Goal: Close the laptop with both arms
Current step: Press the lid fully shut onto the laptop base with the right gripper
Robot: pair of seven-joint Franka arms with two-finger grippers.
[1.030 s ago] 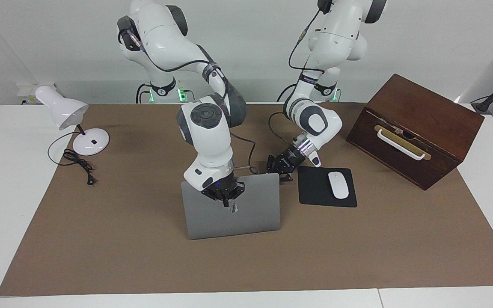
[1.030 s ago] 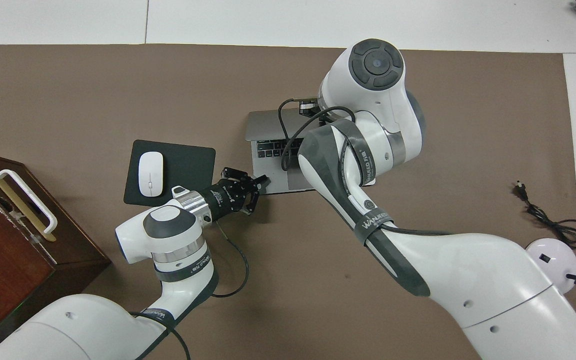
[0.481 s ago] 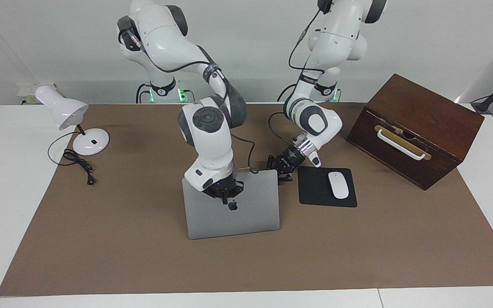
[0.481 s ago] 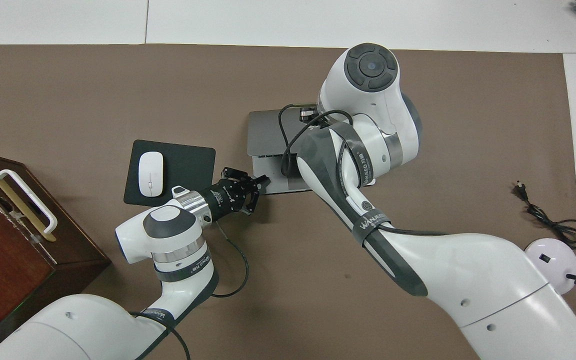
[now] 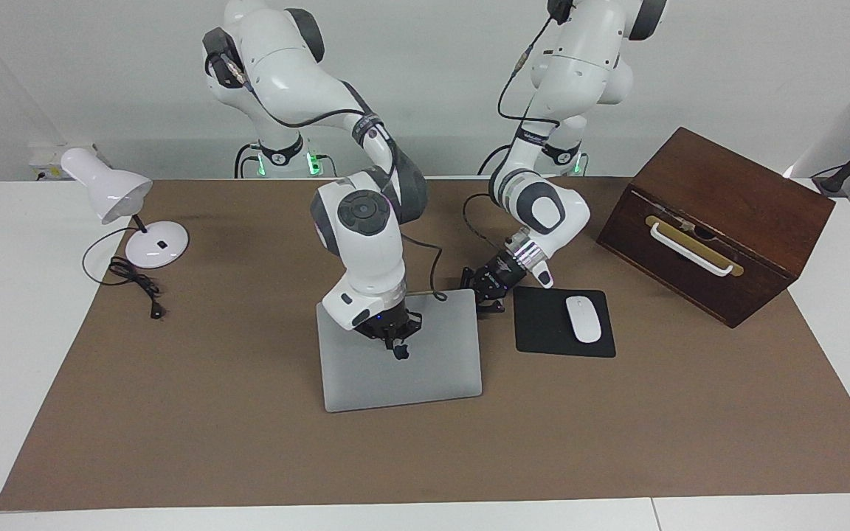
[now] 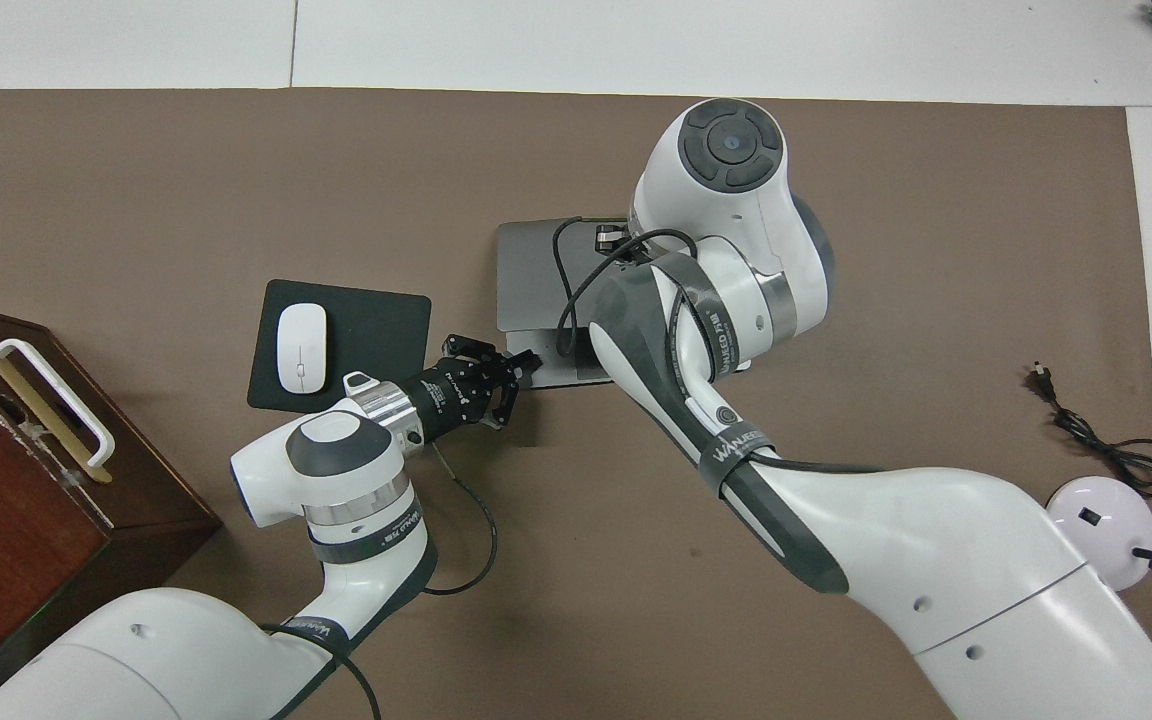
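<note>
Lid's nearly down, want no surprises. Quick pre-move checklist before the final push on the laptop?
1. Right gripper on the laptop lid, by the logo: ok.
2. Left gripper at the base's corner nearest the mouse pad: ok; actual contact cannot tell.
3. Both grippers shut, pressing rather than gripping: ok.
4. Lid fully closed: not ok; a strip of base shows in the overhead view.
5. Left fingertips clear of the closing gap: cannot tell.
6. Mouse on the pad, desk lamp and wooden box away from the laptop: ok.
</note>
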